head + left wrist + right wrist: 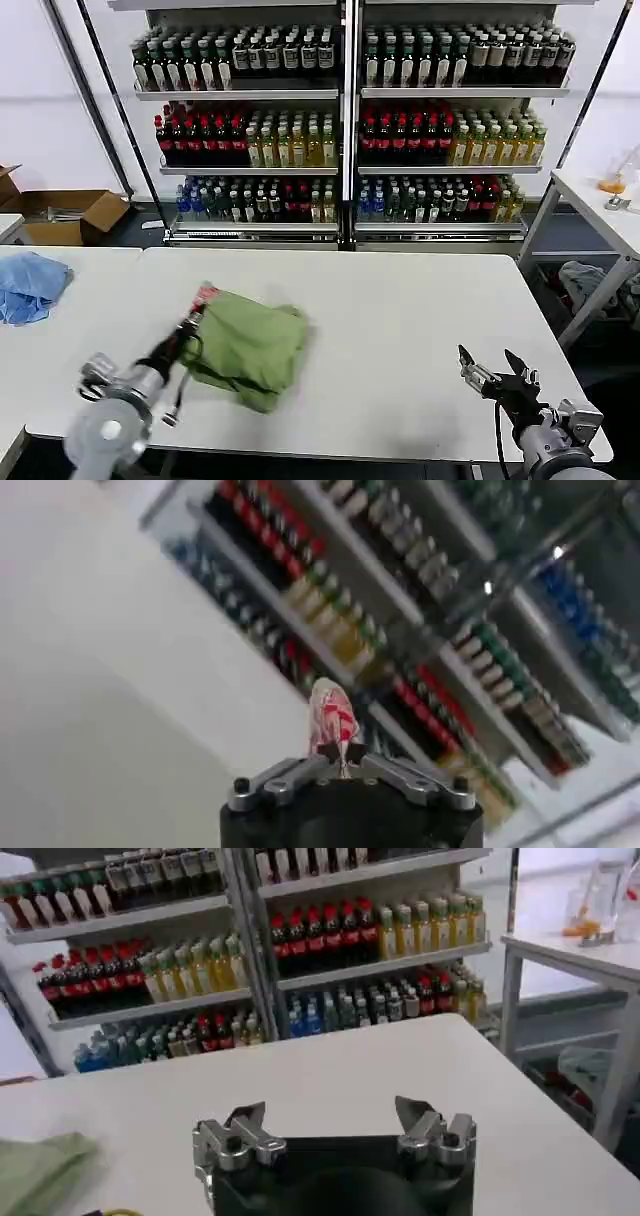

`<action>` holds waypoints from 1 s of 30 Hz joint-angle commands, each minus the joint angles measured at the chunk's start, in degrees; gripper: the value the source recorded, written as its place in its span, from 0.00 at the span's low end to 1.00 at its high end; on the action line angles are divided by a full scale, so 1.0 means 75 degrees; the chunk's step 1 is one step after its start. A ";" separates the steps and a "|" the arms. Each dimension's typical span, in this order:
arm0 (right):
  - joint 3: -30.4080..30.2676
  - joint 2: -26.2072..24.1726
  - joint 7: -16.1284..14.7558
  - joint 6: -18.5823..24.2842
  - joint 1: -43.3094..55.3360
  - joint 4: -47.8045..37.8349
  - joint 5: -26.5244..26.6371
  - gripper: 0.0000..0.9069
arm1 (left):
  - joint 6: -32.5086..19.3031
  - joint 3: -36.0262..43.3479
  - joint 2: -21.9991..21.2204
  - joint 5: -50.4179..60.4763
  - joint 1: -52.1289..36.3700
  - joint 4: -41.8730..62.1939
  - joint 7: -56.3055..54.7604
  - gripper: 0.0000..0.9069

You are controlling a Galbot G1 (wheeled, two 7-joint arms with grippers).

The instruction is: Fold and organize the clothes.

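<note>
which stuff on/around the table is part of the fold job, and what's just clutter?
Job:
- green shirt, bunched on the white table
- left tool, shut on the shirt's printed edge
- right tool, open, idle at the table's near right edge

Lying about:
- blue cloth, on the table to the far left
- cardboard box, on the floor
- bottle shelves, behind

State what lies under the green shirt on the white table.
The green shirt lies bunched on the white table; the left hand pinches its edge. Whatever lies beneath the folds is covered.
</note>
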 commanded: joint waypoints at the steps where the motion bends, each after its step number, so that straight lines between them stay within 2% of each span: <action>1: -0.0087 0.0007 0.0001 -0.0010 0.0237 -0.0025 0.0028 1.00 | 0.0209 -0.1853 0.1996 0.0078 -0.0464 -0.1195 -0.0053 0.04; 4: -0.0089 0.0013 -0.0006 -0.0010 0.0232 -0.0025 0.0026 1.00 | 0.0249 -0.0451 0.1718 0.1301 -0.0328 -0.1614 0.0343 0.04; 6: -0.0075 0.0025 -0.0012 -0.0008 0.0202 -0.0035 0.0021 1.00 | 0.0334 0.1029 0.1366 0.2829 -0.0350 -0.1434 0.0580 0.04; 10: 0.0002 0.0026 -0.0030 0.0006 0.0134 -0.0024 0.0017 1.00 | 0.0127 0.3753 0.0316 0.5398 -0.0772 0.0113 0.0924 0.03; 14: 0.0097 0.0053 -0.0035 0.0015 0.0088 0.0003 0.0020 1.00 | 0.0082 0.5306 -0.0657 0.7020 -0.1618 0.1354 0.0880 0.04; 17: 0.0173 0.0093 -0.0045 0.0024 0.0032 0.0054 0.0025 1.00 | 0.0182 0.6067 -0.1159 0.7300 -0.2072 0.1750 0.0783 0.04; 21: 0.0274 0.0128 -0.0068 0.0056 -0.0078 0.0110 0.0028 1.00 | 0.0344 0.6865 -0.1543 0.7132 -0.2620 0.1942 0.0684 0.04; 25: 0.0378 0.0158 -0.0079 0.0068 -0.0121 0.0146 0.0057 1.00 | 0.0639 0.7193 -0.2152 0.6219 -0.3208 0.2314 0.0286 0.03; 30: 0.0378 0.0176 -0.0085 0.0073 -0.0088 0.0118 0.0063 1.00 | 0.0541 0.7259 -0.3042 0.5825 -0.3882 0.3445 -0.0170 0.04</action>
